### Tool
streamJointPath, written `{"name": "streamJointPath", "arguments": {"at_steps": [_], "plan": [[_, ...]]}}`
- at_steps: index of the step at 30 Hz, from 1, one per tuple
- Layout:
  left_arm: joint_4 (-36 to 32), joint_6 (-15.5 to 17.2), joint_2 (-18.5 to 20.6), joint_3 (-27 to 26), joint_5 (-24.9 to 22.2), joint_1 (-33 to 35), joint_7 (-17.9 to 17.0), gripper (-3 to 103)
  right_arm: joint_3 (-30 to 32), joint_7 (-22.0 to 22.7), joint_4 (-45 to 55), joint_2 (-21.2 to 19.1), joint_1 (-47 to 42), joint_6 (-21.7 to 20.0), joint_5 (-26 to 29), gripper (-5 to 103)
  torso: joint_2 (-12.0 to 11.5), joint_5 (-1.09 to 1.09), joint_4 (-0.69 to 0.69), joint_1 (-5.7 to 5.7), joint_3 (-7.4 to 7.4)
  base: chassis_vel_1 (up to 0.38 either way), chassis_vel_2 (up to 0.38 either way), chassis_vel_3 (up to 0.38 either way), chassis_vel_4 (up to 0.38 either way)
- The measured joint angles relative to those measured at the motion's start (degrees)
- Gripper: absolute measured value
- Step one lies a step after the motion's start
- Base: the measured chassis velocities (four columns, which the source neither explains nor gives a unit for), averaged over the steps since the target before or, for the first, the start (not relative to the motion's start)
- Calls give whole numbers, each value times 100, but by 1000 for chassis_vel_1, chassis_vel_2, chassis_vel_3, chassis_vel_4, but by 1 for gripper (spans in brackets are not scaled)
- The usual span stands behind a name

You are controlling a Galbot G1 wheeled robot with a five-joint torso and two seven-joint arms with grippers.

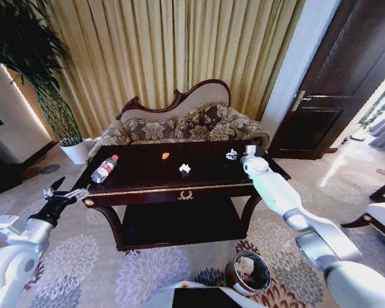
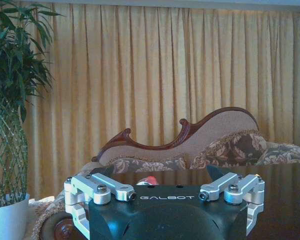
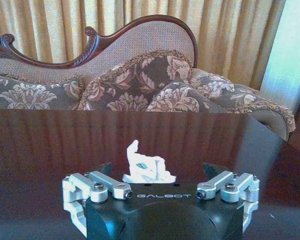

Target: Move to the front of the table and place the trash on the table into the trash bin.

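Head view: right end effector (image 1: 249,153) reaches over the tabletop (image 1: 141,176) at right of centre, fingers spread wide, empty, just short of a crumpled white scrap (image 3: 146,167). Left end effector (image 1: 65,192) hovers open off the left corner, near the bottle (image 1: 104,168). Trash bin (image 1: 249,272) stands at lower centre-right.

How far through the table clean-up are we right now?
The drive looks done: the robot faces the table. Some trash looks binned already. In hand: the right pincer is open over the tabletop, at a crumpled white scrap. The left pincer waits open off the table's left corner. Left: the bottle, orange piece and another white scrap, all still on top; the trash bin stands on the carpet.
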Motion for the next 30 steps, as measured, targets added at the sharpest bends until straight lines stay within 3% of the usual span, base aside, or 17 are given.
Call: {"name": "streamJointPath", "arguments": {"at_steps": [9, 12, 14, 17, 20, 21, 24, 30], "plan": [[-30, -6, -12, -21, 14, 15, 14, 100, 71, 0, 44, 22, -104, 46, -56, 62, 0, 0, 1, 0, 0, 0, 0, 0, 0], [-31, -22, -16, -33, 14, 20, 17, 100, 90, 0, 57, 28, -126, 70, -77, 56, 0, 0, 2, 0, 0, 0, 0, 0, 0], [-20, -40, -14, -42, 14, 25, 20, 100, 133, 0, 63, 33, -163, 92, -83, 46, 0, 0, 2, 0, 0, 0, 0, 0, 0], [3, -64, -6, -48, 14, 25, 22, 100, 160, 0, 72, 34, -190, 103, -85, 41, 0, 0, 1, 0, 0, 0, 0, 0, 0], [38, -98, -8, -47, 14, 25, 26, 100, 214, 0, 158, 15, -281, 116, -84, 24, 0, 0, 1, 0, 0, 0, 0, 0, 0], [38, -98, -8, -47, 14, 25, 26, 100, 214, 0, 158, 15, -281, 116, -84, 24, 0, 0, 1, 0, 0, 0, 0, 0, 0], [55, -113, -34, -10, 14, 10, 28, 100, 419, 0, 539, -7, -432, 89, 41, 9, 0, 2, 1, 0, 0, 0, 0, 0, 0], [128, -115, -66, 77, 14, -116, 27, 100, 1103, 0, 1765, -182, -793, 74, 253, 0, 0, -1, 3, 0, 0, 0, 0, 0, 0]]}}
